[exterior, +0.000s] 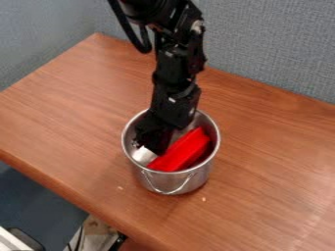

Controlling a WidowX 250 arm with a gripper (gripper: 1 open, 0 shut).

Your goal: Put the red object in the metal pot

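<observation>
The metal pot (178, 179) stands on the wooden table, near its front edge. The red object (191, 149) lies slanted inside it, its upper end near the right rim and its lower end deep in the pot. My gripper (149, 148) reaches straight down into the left half of the pot. Its fingers are together at the block's lower end and appear shut beside the red object. The dark fingers and the pot wall hide the fingertips. A thin wire handle hangs on the pot's front side.
The brown table (66, 98) stretches left and behind the pot, and its front edge runs just below the pot. A grey wall stands behind. The black arm (173, 59) rises from the pot toward the top of the view.
</observation>
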